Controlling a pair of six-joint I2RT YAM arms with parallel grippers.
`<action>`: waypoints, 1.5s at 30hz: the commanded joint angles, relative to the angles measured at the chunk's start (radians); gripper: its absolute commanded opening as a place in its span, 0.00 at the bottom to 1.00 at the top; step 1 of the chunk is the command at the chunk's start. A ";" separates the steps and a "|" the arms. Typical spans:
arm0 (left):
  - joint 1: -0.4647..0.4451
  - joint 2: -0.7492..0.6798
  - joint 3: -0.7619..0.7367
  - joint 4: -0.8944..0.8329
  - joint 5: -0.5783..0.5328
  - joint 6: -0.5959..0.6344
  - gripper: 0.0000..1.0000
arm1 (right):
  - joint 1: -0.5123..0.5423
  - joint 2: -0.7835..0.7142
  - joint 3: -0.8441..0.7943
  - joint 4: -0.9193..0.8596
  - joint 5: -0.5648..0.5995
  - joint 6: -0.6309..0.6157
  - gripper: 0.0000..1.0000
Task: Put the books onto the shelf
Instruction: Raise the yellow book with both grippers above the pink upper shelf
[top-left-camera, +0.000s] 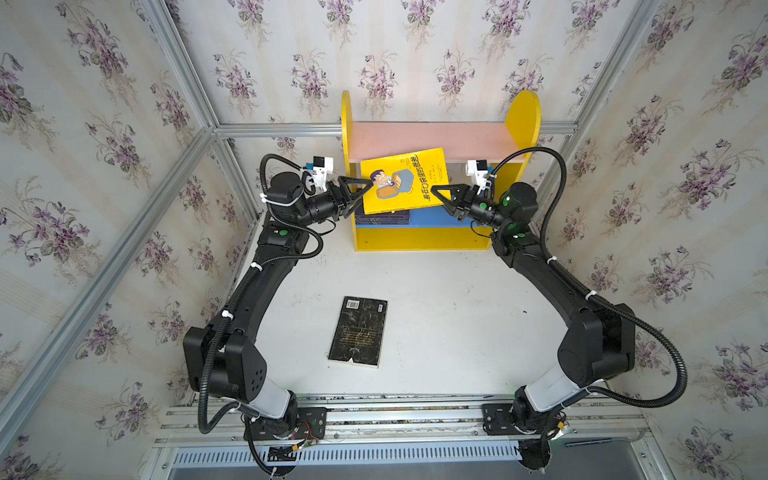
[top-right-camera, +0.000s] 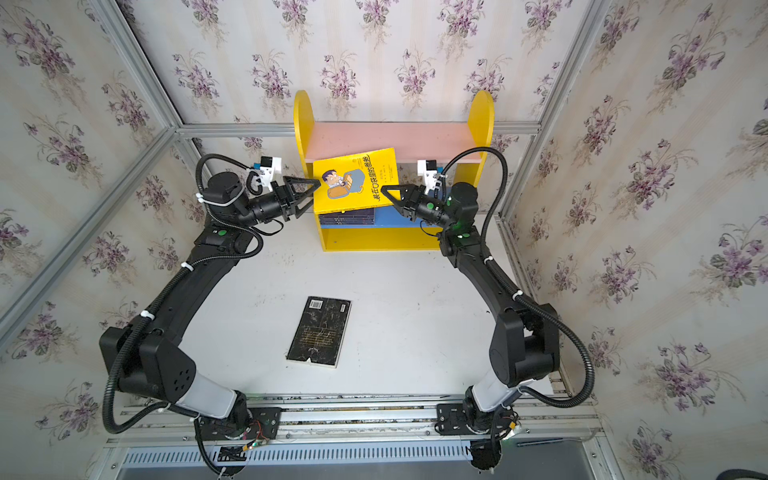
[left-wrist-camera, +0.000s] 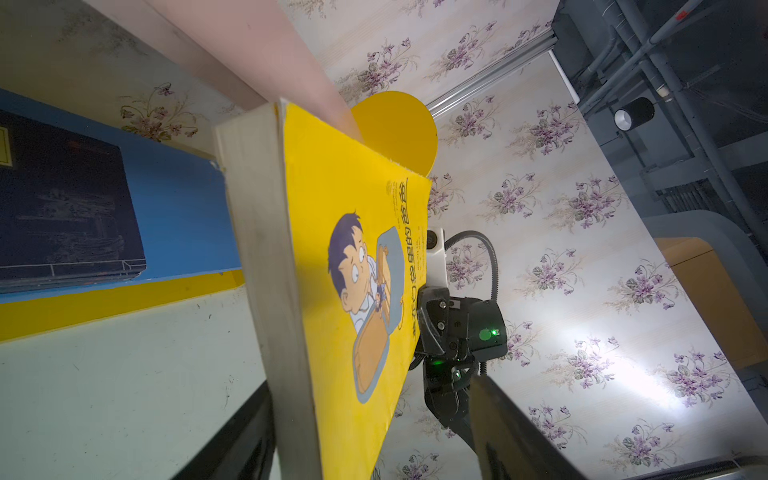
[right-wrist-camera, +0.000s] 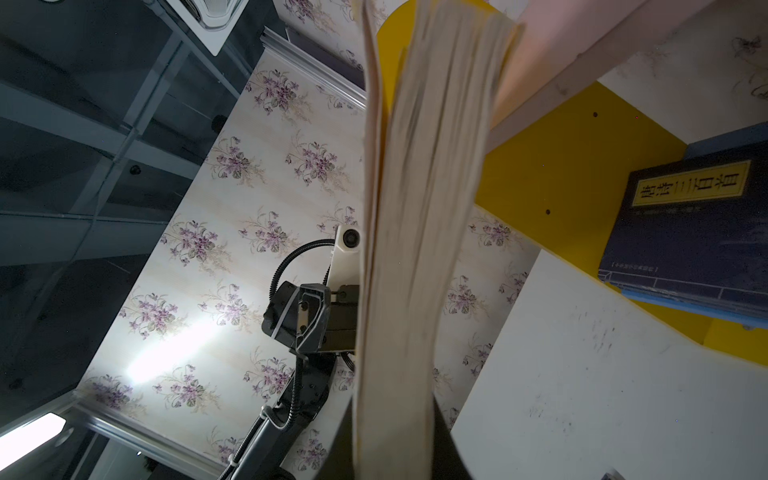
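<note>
Count: one yellow book (top-left-camera: 405, 183), one black book (top-left-camera: 358, 331), one stack of navy books (top-left-camera: 384, 219) whose number can't be read from its edges, one shelf (top-left-camera: 524, 118), two grippers. The yellow book hangs in the air just in front of the shelf, above the navy stack, cover up. Its long axis runs side to side along the shelf's boards, slightly skewed; far edge at the pink upper board (top-left-camera: 457, 139), contact unclear. Navy stack lies flat on the blue lower board (top-left-camera: 432, 217), at the shelf's end on the left arm's side. Black book lies flat on the table (top-left-camera: 457, 316), well apart in front of the shelf, long axis pointing toward it, barcode end nearer. Right gripper (top-left-camera: 436, 192) is pinched tight on the yellow book's edge. Left gripper (top-left-camera: 365, 189) has its jaws parted, straddling the opposite edge; one finger (left-wrist-camera: 511, 432) stands clear of the cover.
</note>
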 joint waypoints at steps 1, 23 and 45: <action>-0.001 0.018 0.026 0.016 0.092 -0.010 0.72 | 0.029 0.007 0.024 0.009 0.079 -0.074 0.04; 0.002 -0.085 -0.112 -0.077 0.055 0.056 0.76 | -0.016 -0.004 -0.047 0.180 0.061 0.023 0.04; -0.023 -0.026 -0.023 -0.105 0.057 0.087 0.27 | -0.022 0.044 0.024 0.206 -0.006 0.095 0.05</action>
